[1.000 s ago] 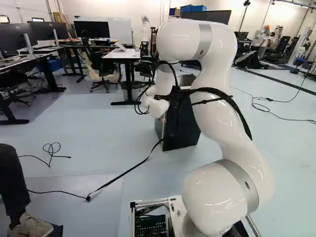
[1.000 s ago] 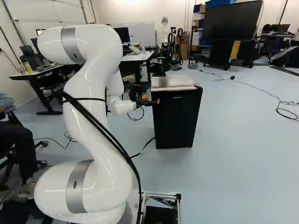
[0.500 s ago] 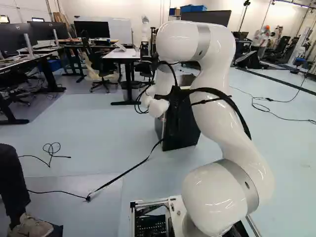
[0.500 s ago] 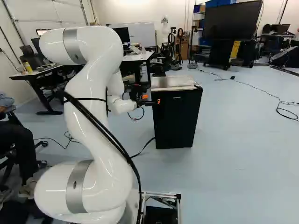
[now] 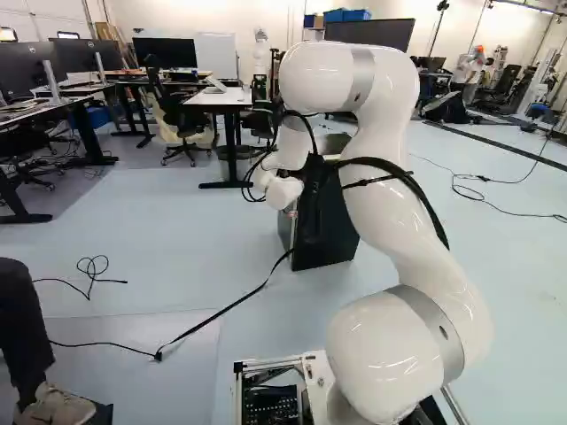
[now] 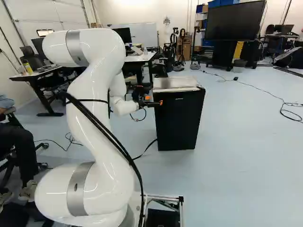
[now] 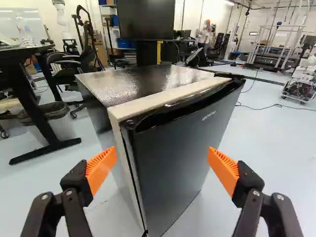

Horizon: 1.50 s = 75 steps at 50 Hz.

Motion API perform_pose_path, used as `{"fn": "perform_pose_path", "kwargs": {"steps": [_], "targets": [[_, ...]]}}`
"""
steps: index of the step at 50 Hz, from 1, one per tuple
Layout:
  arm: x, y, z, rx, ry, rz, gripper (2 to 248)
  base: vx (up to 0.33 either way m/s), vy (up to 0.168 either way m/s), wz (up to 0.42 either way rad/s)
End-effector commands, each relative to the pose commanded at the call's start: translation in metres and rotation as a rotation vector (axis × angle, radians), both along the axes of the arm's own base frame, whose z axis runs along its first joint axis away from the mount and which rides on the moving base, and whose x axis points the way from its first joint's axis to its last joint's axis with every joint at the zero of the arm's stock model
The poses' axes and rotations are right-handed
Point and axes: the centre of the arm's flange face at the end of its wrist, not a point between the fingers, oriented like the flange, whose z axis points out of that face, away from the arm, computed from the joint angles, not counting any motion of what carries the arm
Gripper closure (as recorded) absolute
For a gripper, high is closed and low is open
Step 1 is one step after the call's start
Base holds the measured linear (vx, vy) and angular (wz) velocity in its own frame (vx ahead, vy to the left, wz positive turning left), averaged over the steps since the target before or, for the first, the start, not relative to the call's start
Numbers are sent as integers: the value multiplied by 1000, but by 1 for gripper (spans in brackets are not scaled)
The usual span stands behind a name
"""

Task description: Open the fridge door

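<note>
In the right base view my gripper [image 6: 154,100] reaches toward the near upper edge of the black fridge [image 6: 179,122], at the side nearer the arm. The wrist view shows the gripper [image 7: 162,165] open, its orange pads wide apart, with the near vertical edge of the fridge door [image 7: 182,153] ahead between them; neither pad clearly touches it. The door is closed against the pale-edged body, and a dark recess runs along its top. In the left base view the arm partly hides the fridge [image 5: 330,232].
A white-topped desk [image 5: 217,96] and chairs stand behind the fridge. A bin [image 7: 49,116] is beside the desk. A black cable [image 5: 217,314] crosses the floor toward the fridge. A seated person is at the left of both base views. Another robot [image 5: 260,57] stands far back.
The arm has shifted slightly: its upper joint moves left in the left base view and right in the right base view, sinking a little. Fridge and base stay put.
</note>
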Motion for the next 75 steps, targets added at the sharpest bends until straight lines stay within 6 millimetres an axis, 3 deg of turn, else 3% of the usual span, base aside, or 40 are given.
{"fn": "perform_pose_path", "kwargs": {"steps": [75], "targets": [[24,2,-5,19,-27,-50,3,0,0,0]]}}
